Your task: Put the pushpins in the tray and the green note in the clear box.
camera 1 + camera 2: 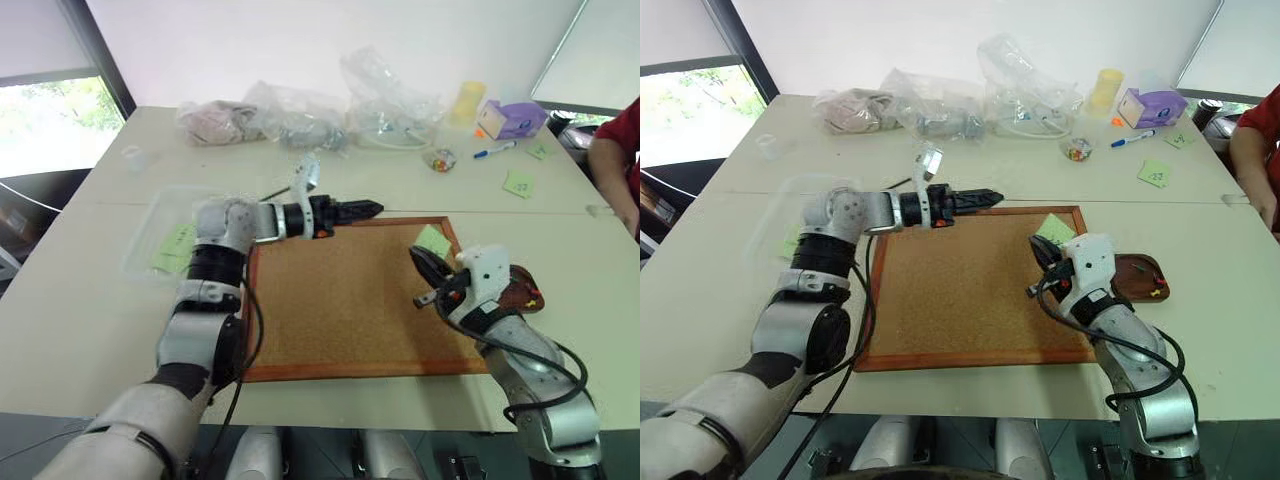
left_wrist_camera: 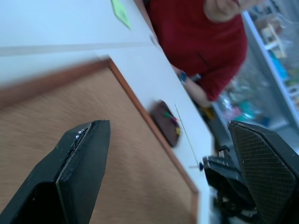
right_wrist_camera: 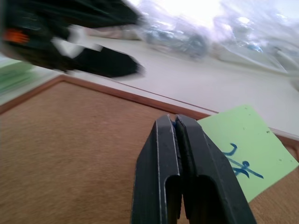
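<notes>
Cork board [image 1: 975,290]: landmark; wood-framed, flat on the table [image 1: 730,300], its surface bare apart from one note
Green note [image 1: 1055,228]: lies on the cork board's far right corner, scribble facing up; not yet moved
Second green paper [image 1: 175,245]: already inside the clear box; its identity cannot be told
Clear box [image 1: 140,250]: just off the cork board's left edge, beside the left arm
Tray [image 1: 1140,275]: dark wood, just off the cork board's right edge
Pushpins [image 1: 1158,285]: several coloured heads sit in the tray; none can be made out on the cork board
Left gripper [image 1: 985,198]: hovers over the cork board's far edge, pointing toward its right side; fingers spread wide, holding nothing
Right gripper [image 1: 1038,255]: above the cork board's right part, tips just short of the green note; fingers pressed together, a bit of a blue pushpin visible between them
Progress: pin step looks nearly complete; remaining work is putting the blue pushpin in the tray, lifting the note off the cork board and carrying it across to the clear box
</notes>
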